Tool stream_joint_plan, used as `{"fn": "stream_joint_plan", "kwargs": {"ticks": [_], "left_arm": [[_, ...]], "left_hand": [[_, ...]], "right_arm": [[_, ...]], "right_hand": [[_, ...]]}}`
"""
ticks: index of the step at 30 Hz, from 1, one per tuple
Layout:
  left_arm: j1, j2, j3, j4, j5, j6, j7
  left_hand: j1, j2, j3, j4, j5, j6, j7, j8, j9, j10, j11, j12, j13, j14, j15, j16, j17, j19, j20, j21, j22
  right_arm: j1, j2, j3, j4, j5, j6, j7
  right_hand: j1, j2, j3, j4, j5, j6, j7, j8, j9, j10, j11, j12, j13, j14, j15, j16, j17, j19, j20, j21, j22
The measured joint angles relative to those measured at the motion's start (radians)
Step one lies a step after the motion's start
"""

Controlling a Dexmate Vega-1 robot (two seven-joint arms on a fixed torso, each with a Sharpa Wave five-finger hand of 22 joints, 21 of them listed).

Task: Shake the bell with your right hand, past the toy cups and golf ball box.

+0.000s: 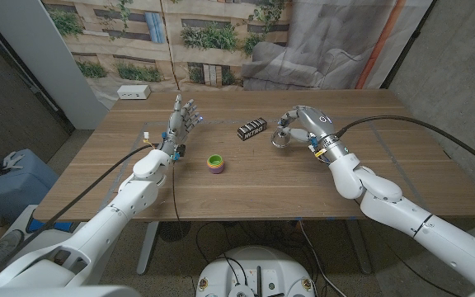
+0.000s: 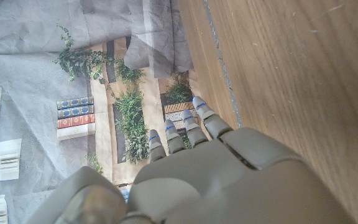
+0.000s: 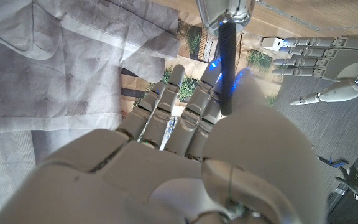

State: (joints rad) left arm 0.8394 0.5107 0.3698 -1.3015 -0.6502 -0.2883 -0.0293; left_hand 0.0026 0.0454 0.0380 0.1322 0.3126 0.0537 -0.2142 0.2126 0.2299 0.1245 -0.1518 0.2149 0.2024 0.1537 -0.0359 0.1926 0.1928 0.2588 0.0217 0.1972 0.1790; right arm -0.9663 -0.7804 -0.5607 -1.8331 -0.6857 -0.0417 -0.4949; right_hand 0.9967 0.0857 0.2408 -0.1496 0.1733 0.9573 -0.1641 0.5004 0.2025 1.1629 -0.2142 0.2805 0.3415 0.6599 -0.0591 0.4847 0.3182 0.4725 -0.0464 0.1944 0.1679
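Head view: a stack of toy cups [image 1: 214, 162] stands at the frame's centre on the worktop [image 1: 262, 186], nothing visible in its green-lined top cup. Upper right of it lies the black golf ball box [image 1: 252, 129]. Right of the box, the right robot hand [image 1: 302, 126] holds the silver bell [image 1: 283, 138] just above the wood. The left robot hand [image 1: 181, 120] stands upright, fingers spread, holding nothing.

Left wrist view: the left hand's fingers [image 2: 199, 112] reach straight past the worktop edge.

Right wrist view: the bell's black handle [image 3: 227, 65] is pinched between thumb and fingers.

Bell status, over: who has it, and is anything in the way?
Right hand grips the bell by its black handle, lifted off the table. Left hand open, upright, holding nothing. Box and cups sit to the side, not blocking.
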Motion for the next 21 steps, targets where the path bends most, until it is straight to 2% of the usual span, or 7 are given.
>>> {"fn": "stream_joint_plan", "kwargs": {"ticks": [12, 21], "left_arm": [[0.0, 0.0, 0.0, 0.0, 0.0, 0.0, 0.0], [0.0, 0.0, 0.0, 0.0, 0.0, 0.0, 0.0]], "left_hand": [[0.0, 0.0, 0.0, 0.0, 0.0, 0.0, 0.0, 0.0, 0.0, 0.0, 0.0, 0.0, 0.0, 0.0, 0.0, 0.0, 0.0, 0.0, 0.0, 0.0, 0.0], [0.0, 0.0, 0.0, 0.0, 0.0, 0.0, 0.0, 0.0, 0.0, 0.0, 0.0, 0.0, 0.0, 0.0, 0.0, 0.0, 0.0, 0.0, 0.0, 0.0, 0.0]], "right_arm": [[0.002, 0.002, -0.011, -0.004, -0.021, -0.035, -0.012], [0.004, 0.005, -0.006, -0.012, 0.035, -0.039, 0.022]], "right_hand": [[0.0, 0.0, 0.0, 0.0, 0.0, 0.0, 0.0, 0.0, 0.0, -0.004, 0.004, -0.007, 0.0, 0.0, 0.0, 0.0, -0.003, 0.0, 0.0, 0.0, 0.0], [0.0, 0.0, 0.0, 0.0, 0.0, 0.0, 0.0, 0.0, 0.0, -0.004, 0.004, -0.007, 0.0, 0.003, -0.004, 0.0, -0.003, 0.0, 0.0, 0.0, 0.0]]}}
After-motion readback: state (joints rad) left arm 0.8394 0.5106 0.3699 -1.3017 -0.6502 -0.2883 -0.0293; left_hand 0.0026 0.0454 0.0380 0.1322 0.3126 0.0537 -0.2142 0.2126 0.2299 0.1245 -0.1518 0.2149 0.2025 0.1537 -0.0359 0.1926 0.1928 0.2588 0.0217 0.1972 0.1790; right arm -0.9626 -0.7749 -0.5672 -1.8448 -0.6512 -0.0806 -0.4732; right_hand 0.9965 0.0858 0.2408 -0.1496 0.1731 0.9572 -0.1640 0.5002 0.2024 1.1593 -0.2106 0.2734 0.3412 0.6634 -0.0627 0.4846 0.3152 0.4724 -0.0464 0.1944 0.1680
